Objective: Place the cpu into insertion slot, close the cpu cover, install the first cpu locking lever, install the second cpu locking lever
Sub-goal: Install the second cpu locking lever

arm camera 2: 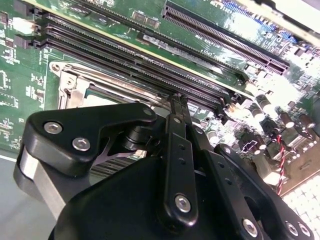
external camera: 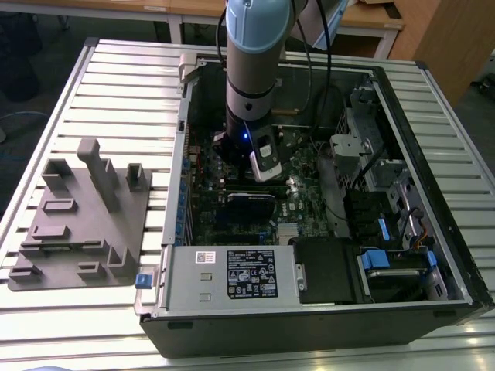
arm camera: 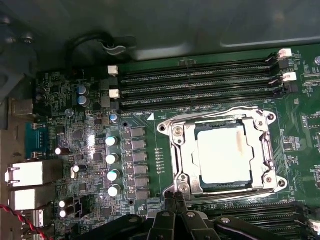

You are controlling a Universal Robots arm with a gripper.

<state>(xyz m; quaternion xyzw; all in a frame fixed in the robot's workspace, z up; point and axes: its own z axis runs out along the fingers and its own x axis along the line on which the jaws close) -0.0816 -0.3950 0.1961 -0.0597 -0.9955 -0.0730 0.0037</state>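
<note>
Chip (arm camera: 223, 153) sits in socket (arm camera: 187, 150), cover (arm camera: 263, 150) down over it. Gripper (arm camera: 175, 196) closed and empty, fingertips just beside the socket's edge.

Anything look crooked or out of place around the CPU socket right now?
Nothing stands out. In the first wrist view the cpu sits square in the insertion slot with the cpu cover lying flat around it. The gripper has its tips together at the cover's edge. No bent or loose parts show.

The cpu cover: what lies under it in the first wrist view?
Through the cut-out of the cpu cover the cpu shows its pale metal top, seated in the insertion slot. The frame hides the chip's edges and the socket contacts.
</note>
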